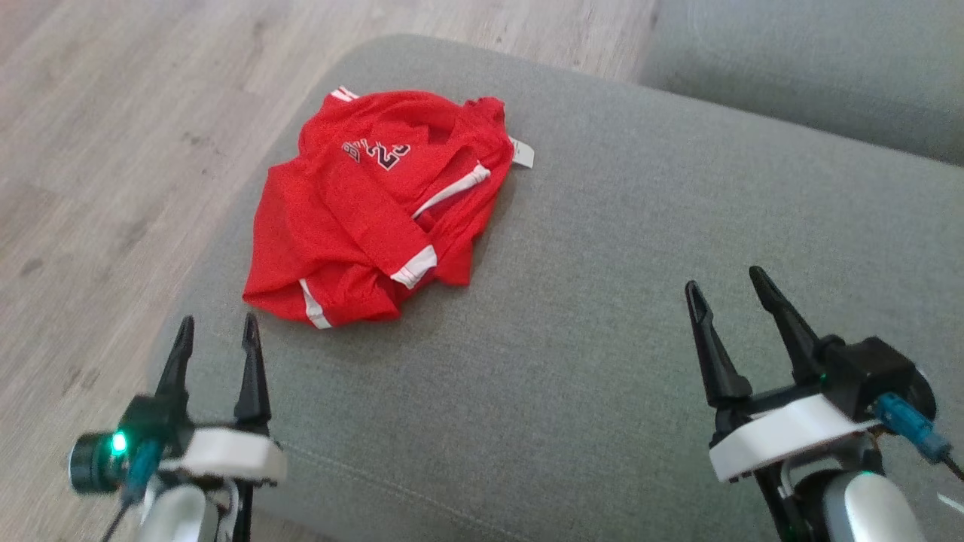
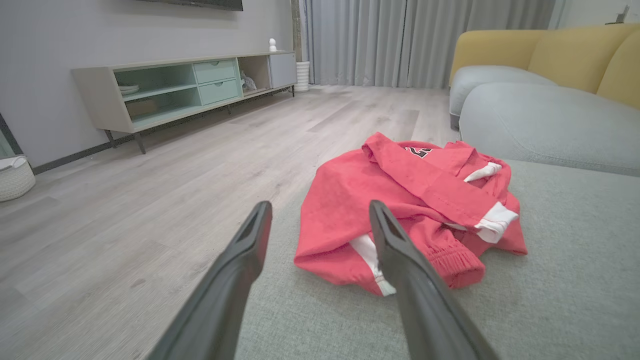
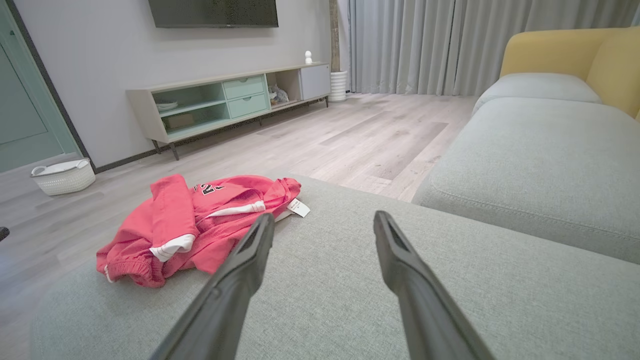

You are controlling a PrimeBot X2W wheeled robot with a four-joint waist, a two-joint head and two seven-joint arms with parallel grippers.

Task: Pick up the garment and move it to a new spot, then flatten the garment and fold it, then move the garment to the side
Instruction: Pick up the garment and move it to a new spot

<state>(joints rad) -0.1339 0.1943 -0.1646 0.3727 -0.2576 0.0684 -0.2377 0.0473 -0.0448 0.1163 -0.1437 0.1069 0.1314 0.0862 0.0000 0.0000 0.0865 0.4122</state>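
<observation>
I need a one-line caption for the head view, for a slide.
Crumpled red garment lies on a grey sofa cushion; the left tool and right tool, both open, stand short of it.

Soft red cloth garment on matt, coarse-woven grey cushion; pale matt wood-grain floor.

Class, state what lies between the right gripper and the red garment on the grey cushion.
The stretch is bare: just grey cushion between the right gripper and the red garment. The head and right wrist views both show it.
</observation>
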